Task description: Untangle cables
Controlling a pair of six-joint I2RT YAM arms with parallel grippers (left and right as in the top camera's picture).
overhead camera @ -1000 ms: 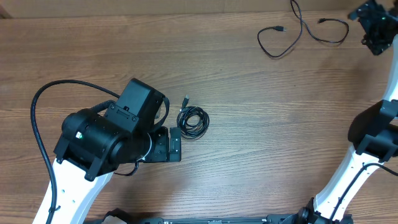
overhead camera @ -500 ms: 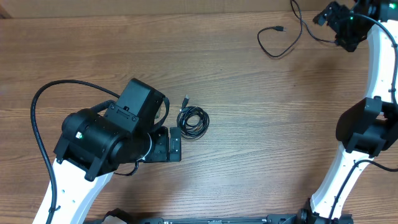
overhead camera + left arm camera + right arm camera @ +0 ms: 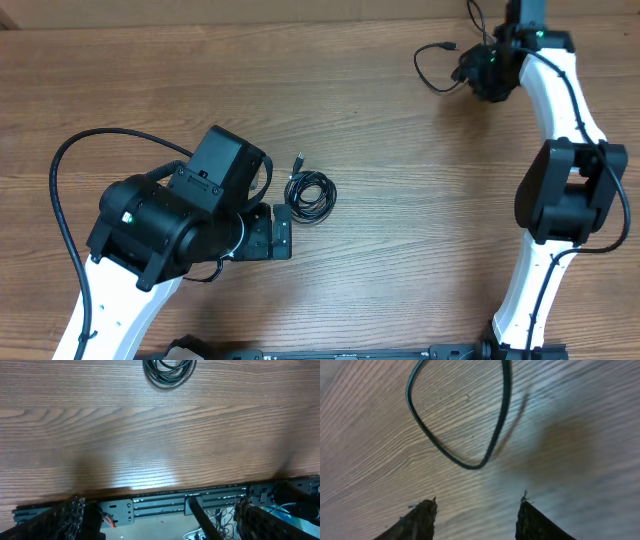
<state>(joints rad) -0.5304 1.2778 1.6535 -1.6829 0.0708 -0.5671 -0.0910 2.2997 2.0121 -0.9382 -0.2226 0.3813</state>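
Note:
A loose black cable (image 3: 428,80) loops on the far right of the table, its plug (image 3: 452,46) pointing right. My right gripper (image 3: 480,75) hovers at that loop's right side. In the right wrist view the cable's bend (image 3: 470,465) lies just ahead of the gripper (image 3: 477,515), whose jaws stand apart with only bare wood between them. A second cable, coiled into a small bundle (image 3: 310,195), lies mid-table. It shows at the top of the left wrist view as the coil (image 3: 169,372). My left gripper (image 3: 272,235) sits just left of and below the coil, open and empty.
The bulky left arm (image 3: 170,225) and its thick black hose (image 3: 60,200) fill the left front of the table. A metal rail (image 3: 175,502) runs along the table's front edge. The right arm (image 3: 565,190) stretches up the right side.
The right arm has swung left from the far right corner to the loose cable's loop, and its jaws have narrowed. The left arm and the coiled cable have not moved.

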